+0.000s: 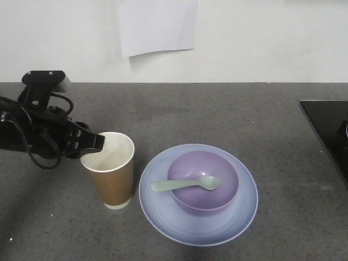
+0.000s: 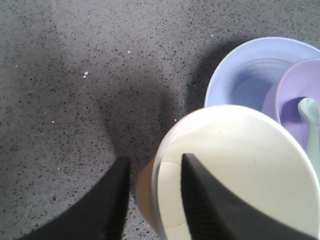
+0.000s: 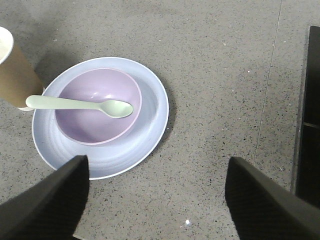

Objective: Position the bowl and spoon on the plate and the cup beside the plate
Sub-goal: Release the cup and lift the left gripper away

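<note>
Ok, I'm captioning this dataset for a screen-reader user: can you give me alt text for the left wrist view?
Seen from above, the left gripper straddles the near rim of the brown paper cup, one black finger inside its white interior and one outside. Beyond it on the speckled grey countertop sits the pale blue plate, holding the purple bowl with the mint spoon across it.

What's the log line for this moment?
left gripper: straddling cup rim | right gripper: open, empty | bowl on plate | spoon across bowl
</note>
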Robot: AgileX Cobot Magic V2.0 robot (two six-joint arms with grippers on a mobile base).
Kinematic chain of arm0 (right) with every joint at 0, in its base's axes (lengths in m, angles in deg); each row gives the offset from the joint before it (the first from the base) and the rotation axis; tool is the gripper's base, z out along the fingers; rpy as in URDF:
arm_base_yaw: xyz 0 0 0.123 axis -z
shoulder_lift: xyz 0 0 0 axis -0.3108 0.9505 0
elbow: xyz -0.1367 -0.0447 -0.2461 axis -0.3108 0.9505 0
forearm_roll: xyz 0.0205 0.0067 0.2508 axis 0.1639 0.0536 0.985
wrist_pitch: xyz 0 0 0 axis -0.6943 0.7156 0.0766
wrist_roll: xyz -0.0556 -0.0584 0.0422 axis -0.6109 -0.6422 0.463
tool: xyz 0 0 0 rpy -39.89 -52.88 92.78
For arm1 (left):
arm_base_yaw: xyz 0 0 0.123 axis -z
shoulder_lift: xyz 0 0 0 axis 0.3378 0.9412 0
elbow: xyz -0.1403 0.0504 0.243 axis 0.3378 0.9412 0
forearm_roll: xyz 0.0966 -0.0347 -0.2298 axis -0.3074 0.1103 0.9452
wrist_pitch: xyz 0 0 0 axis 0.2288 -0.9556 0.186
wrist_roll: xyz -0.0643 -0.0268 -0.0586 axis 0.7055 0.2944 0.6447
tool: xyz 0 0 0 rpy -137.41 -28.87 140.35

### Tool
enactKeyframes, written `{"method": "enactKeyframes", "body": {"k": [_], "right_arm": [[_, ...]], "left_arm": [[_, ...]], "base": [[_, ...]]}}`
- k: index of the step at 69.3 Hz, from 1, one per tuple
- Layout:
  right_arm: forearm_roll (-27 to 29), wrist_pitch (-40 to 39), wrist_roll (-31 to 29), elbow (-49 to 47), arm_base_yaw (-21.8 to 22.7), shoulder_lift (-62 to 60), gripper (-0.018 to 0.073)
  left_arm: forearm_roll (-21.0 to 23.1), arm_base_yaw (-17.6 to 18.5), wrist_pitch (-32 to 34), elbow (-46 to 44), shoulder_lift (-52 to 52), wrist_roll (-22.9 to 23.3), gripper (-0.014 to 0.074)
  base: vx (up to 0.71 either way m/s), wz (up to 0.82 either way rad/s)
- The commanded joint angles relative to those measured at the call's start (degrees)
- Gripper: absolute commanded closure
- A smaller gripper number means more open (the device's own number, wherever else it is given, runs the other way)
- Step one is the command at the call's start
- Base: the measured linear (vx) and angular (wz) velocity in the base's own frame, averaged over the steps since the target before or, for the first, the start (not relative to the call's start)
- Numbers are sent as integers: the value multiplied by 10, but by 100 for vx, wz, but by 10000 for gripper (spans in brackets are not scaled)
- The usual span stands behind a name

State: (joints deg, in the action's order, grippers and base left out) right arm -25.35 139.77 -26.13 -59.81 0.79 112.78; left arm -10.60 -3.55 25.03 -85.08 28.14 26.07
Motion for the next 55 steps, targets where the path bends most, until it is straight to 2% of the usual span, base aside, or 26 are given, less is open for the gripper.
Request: {"method": "enactKeyframes", "body": {"k": [1, 13, 20, 23, 28, 32, 33, 36, 39, 44, 49, 55], "right_arm": [[-1, -37, 2, -13, 1, 2, 22], [-1, -37, 2, -13, 1, 2, 22], [-1, -37, 2, -13, 1, 2, 22], [-1, -36, 2, -13, 1, 2, 22], [-2, -34, 2, -13, 1, 2, 22], [-4, -34, 2, -13, 1, 2, 22], [-4, -34, 2, -13, 1, 2, 22], [-5, -34, 2, -13, 1, 2, 22], [-4, -34, 2, -13, 1, 2, 25], [-5, -34, 2, -13, 1, 2, 26], [-10, -34, 3, -13, 1, 2, 33], [-29, -36, 12, -13, 1, 2, 43]], "left_arm": [[17, 1, 30, -15, -30, 5, 218], [12, 0, 44, -15, -81, 13, 109], [-30, 0, 47, -18, -119, 44, 94], [-65, 0, 47, -18, -134, 67, 94], [-154, 0, 43, -18, -164, 119, 94], [-241, 0, 32, -18, -188, 195, 94], [-273, 0, 27, -18, -194, 210, 94], [-323, 0, 17, -18, -213, 248, 94], [-397, 0, -2, -18, -230, 303, 94], [-471, 0, -36, -18, -257, 359, 94], [-520, 0, -67, -17, -283, 391, 94], [-543, 0, -90, -14, -314, 402, 94]], "base": [[0, 0], [0, 0], [0, 0], [0, 0], [0, 0], [0, 0], [0, 0], [0, 0], [0, 0], [0, 0], [0, 0], [0, 0]]}}
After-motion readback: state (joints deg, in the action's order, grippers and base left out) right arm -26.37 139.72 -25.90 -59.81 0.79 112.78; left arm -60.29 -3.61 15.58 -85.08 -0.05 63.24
